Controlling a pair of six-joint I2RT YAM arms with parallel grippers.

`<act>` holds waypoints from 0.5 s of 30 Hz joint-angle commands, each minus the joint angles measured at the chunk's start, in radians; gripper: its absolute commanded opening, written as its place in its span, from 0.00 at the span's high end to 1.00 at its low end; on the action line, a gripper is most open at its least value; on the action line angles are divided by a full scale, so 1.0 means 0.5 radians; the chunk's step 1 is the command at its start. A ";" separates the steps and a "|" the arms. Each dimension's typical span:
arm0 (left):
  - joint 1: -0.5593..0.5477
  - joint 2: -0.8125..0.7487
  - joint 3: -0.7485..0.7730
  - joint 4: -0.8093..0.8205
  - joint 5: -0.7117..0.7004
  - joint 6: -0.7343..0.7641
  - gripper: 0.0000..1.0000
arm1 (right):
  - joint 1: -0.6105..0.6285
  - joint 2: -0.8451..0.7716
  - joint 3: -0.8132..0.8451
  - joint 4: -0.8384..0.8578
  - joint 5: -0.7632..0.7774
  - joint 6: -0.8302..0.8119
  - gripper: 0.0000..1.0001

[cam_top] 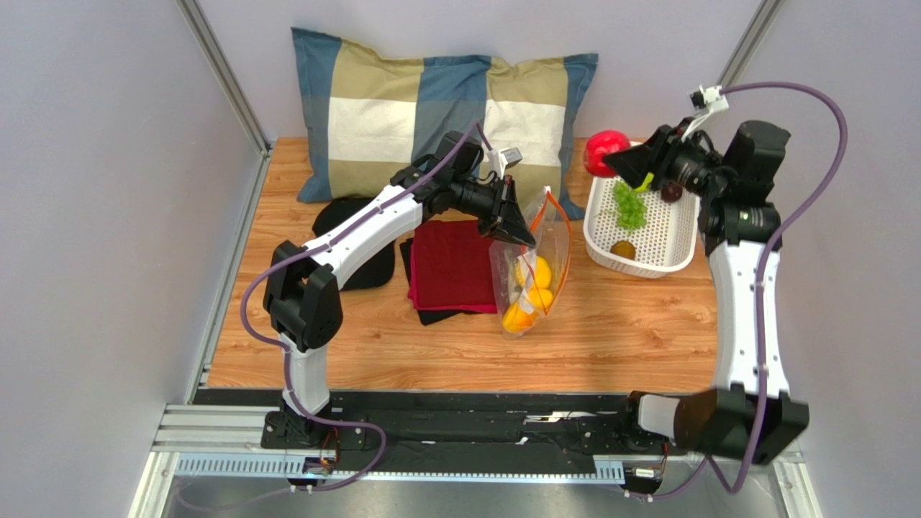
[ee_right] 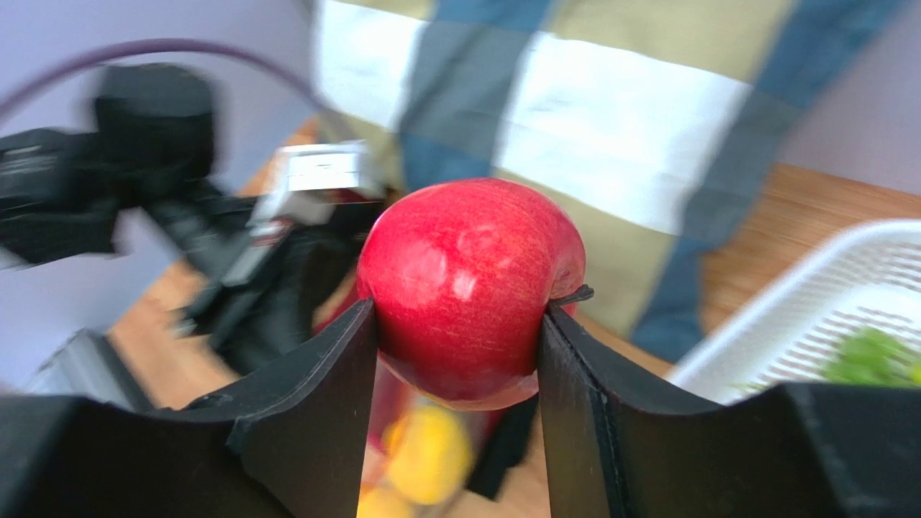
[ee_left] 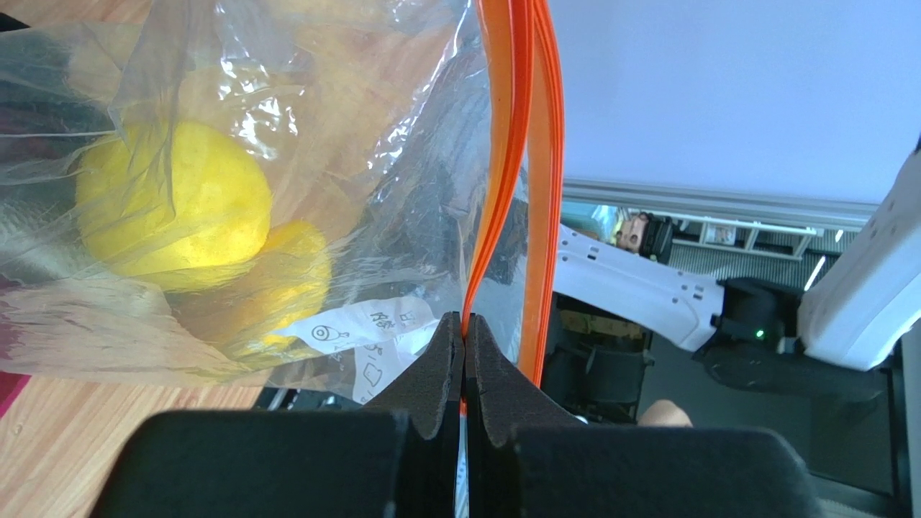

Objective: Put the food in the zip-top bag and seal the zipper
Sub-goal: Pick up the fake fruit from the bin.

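A wooden table (cam_top: 605,335) between grey walls, with a checked pillow (cam_top: 432,108) at its far edge. From above, the left gripper (cam_top: 519,225) holds up the zip-top bag (cam_top: 526,283). The bag hangs just below its tips with yellow pieces (cam_top: 530,294) at the bottom. A red cloth (cam_top: 452,264) lies on the side of that hand away from the other arm. The right gripper (cam_top: 618,162) hangs over the far corner of the white basket (cam_top: 659,254) with the red fruit (cam_top: 605,151) at its tips. The grape bunch (cam_top: 629,207) lies in the basket beneath that wrist.

In the left wrist view the jaws are pressed together on one lip of the zipper (ee_left: 506,162). The other lip stands free and bows away from it, so the mouth gapes open.

In the right wrist view the fingers (ee_right: 324,367) are clamped on either side of the red fruit (ee_right: 470,286). The bag is blurred ahead and below.

To do this well, I judge the fruit should be brought over the gap and lowered between the lips before the fingers part. The left hand's pinch should hold firm. The fruit may catch the free lip.
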 commanded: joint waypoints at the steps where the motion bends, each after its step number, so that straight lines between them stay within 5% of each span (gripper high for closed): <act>1: 0.014 -0.068 0.080 -0.012 0.019 0.041 1.00 | 0.176 -0.278 -0.214 0.126 -0.273 0.406 0.98; 15: 0.014 -0.126 0.068 -0.046 0.009 0.081 1.00 | 0.560 -0.361 -0.555 -0.570 0.113 -0.244 0.99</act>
